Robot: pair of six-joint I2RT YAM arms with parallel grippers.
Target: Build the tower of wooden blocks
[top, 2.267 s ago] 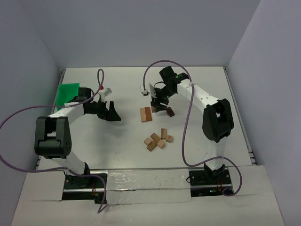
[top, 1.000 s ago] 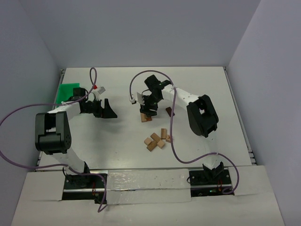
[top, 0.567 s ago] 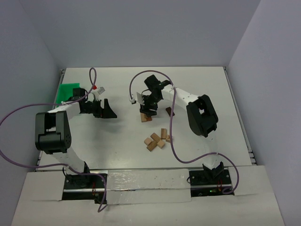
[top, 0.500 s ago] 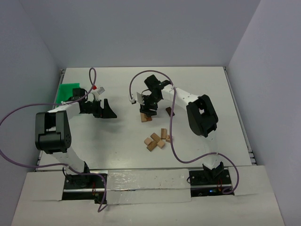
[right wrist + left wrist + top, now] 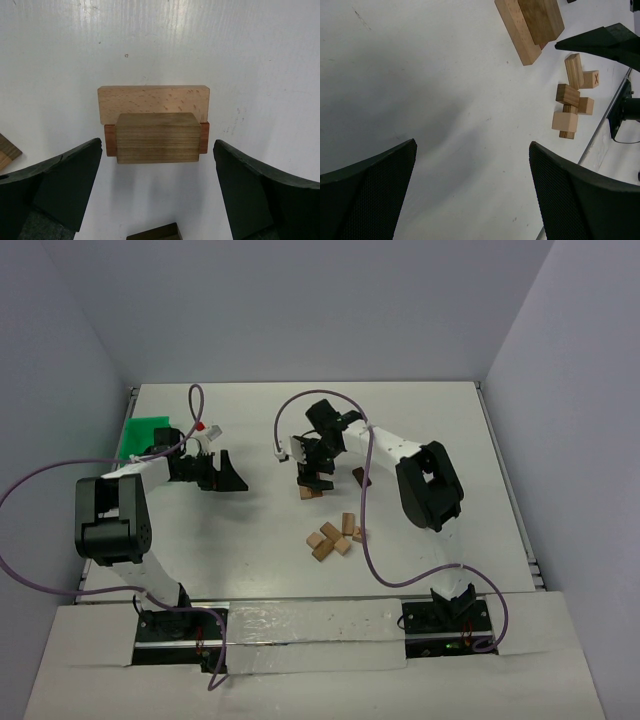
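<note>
Brown top block point(image 5: 157, 137) hides most of the reddish block point(image 5: 110, 141) beneath.

Bright, even light; soft shadows

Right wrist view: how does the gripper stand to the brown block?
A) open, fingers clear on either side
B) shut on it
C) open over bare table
A: the right gripper is open, its fingers apart from the brown block, which lies on the reddish block.
</note>
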